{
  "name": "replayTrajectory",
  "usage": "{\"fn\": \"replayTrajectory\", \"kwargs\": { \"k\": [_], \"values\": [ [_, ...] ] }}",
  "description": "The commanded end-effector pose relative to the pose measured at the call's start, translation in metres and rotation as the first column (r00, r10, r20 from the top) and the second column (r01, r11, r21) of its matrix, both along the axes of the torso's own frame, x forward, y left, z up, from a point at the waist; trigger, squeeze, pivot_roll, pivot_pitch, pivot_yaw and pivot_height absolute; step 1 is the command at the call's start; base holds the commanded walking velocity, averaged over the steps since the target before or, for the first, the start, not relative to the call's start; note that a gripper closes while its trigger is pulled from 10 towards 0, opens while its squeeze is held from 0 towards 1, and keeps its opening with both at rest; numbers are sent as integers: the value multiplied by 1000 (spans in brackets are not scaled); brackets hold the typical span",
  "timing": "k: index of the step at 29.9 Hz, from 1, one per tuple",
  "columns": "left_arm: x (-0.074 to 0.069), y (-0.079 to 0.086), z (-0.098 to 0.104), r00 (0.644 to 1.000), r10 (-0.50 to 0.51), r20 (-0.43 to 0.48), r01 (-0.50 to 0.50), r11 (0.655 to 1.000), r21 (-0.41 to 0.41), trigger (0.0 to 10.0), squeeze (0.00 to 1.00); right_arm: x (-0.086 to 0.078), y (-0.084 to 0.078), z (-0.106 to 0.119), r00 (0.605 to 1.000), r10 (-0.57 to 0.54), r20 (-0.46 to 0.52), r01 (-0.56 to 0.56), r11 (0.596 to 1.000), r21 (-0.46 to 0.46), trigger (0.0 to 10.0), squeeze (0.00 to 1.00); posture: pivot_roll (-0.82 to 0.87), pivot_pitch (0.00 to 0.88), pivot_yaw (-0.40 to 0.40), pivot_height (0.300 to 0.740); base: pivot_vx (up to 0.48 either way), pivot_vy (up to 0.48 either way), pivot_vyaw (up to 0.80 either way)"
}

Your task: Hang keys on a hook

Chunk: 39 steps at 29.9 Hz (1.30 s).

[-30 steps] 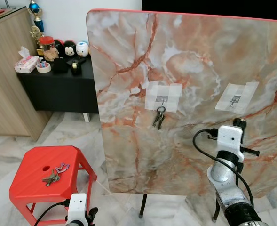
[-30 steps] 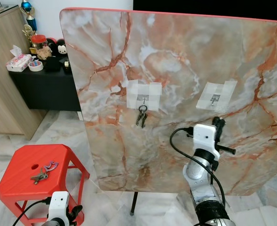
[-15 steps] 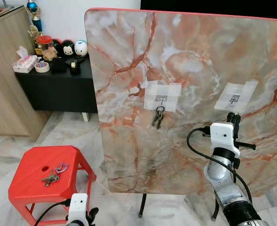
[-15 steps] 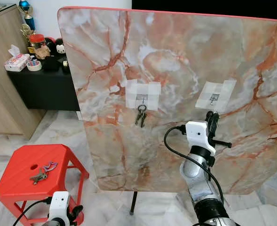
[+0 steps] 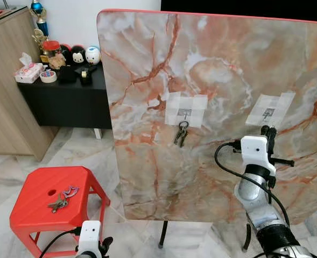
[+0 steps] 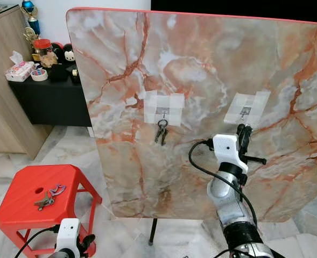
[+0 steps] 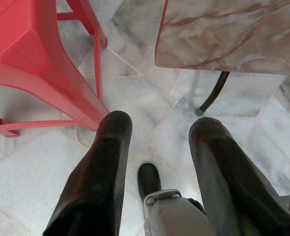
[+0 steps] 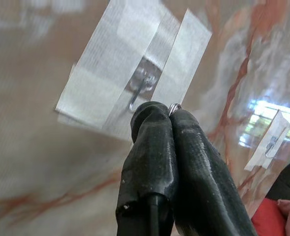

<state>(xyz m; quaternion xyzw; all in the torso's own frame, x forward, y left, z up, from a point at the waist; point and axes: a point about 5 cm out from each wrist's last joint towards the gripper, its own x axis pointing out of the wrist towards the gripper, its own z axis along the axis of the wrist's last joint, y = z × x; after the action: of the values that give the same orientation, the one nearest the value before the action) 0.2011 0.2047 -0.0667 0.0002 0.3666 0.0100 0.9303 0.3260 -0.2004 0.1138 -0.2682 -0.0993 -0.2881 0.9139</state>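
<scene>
Before the upright marble board point(image 5: 212, 80) over pale tiled floor point(image 5: 88, 156), right gripper point(image 8: 160, 110) jaws pinching a key ring point(image 8: 174, 105).

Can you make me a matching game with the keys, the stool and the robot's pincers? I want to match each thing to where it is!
Things:
1. keys with purple clip
2. dark keys
3. right pincer
4. left pincer

Places:
A. hanging from the left hook on the marble board
B. low down, open, over the floor beside the red stool
C. lying on the red stool
D. raised just below the right hook, shut on a small key ring

Pairs: 1-C, 2-A, 3-D, 4-B
</scene>
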Motion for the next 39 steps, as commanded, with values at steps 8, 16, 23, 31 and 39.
{"fn": "replayTrajectory", "kwargs": {
  "k": [8,16,23,31,39],
  "values": [
    [1,-2,0,1000,-8,-2,8,1000,2,10000,0,5,-8,2,999,-32,-31,32,999,-2,10000,0,72,0,-71,740,0,0,0],
    [2,-2,0,1000,-8,1,8,1000,2,10000,0,8,-9,1,998,-37,-52,38,999,9,10000,0,75,0,-72,740,0,0,0],
    [2,-2,1,1000,-10,2,10,1000,3,10000,0,10,-11,3,997,-38,-66,38,999,0,10000,0,78,0,-73,740,0,0,0],
    [2,-2,1,1000,-10,3,10,1000,4,10000,0,13,-12,2,995,-35,-91,34,999,-7,10000,0,78,0,-73,740,0,0,0],
    [4,-3,2,1000,-13,8,13,1000,3,10000,0,17,-8,-1,990,-5,-140,-2,999,-52,10000,0,81,0,-73,740,0,0,0]
  ]
}}
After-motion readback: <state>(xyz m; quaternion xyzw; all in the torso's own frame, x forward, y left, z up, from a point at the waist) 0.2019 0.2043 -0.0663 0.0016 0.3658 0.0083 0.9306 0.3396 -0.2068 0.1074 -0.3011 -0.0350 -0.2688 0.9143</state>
